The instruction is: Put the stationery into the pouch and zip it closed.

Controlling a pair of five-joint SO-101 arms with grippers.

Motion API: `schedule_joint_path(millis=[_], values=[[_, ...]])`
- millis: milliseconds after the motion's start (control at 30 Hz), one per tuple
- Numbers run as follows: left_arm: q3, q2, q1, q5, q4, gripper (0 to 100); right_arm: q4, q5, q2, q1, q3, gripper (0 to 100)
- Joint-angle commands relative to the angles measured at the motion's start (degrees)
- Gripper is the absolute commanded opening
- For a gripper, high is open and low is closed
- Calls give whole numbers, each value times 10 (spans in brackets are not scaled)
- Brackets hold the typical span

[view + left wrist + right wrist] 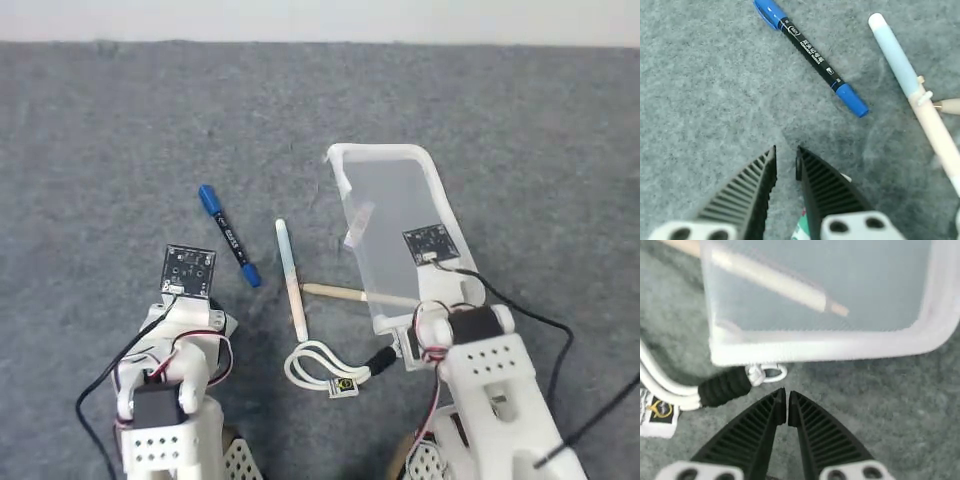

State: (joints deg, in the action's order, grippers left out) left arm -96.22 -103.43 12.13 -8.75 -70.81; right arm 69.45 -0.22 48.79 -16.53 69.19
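Note:
A translucent pouch (390, 215) with a white zip rim lies right of centre. A wooden pencil (335, 293) lies partly behind its clear wall, tip sticking out, also seen as pencil (775, 280). On the mat left of the pouch are a pale blue and white pen (291, 278) and a blue-capped black marker (228, 235). My left gripper (786, 150) hovers just short of the marker (810, 50), slightly open and holding nothing. My right gripper (786, 392) is shut on nothing, tips close to the zipper pull (767, 372) at the pouch's near corner.
A white looped cord (312, 362) with a black sleeve (725, 387) and a paper tag (343, 386) hangs from the zipper, lying between the two arms. Grey carpet-like mat (100, 150) covers the table, with bare room to the far left and far right.

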Motion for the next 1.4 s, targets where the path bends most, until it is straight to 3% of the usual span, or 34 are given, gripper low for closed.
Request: schedule_joint_path(millis=[0,500,833,967,1200,1367], values=[[33,-11,2,11,18,66,-47,-6,-27,1,-37,6],[32,-11,2,10,18,66,-200,-6,-36,3,-37,6],[32,-11,2,10,18,66,-302,-6,-36,51,-39,6],[32,-11,2,10,18,66,-253,-6,-36,49,-78,6],[32,-11,2,10,18,66,-55,-40,-36,47,-211,11],[32,-11,2,10,18,66,-26,-74,-36,0,-211,116]])
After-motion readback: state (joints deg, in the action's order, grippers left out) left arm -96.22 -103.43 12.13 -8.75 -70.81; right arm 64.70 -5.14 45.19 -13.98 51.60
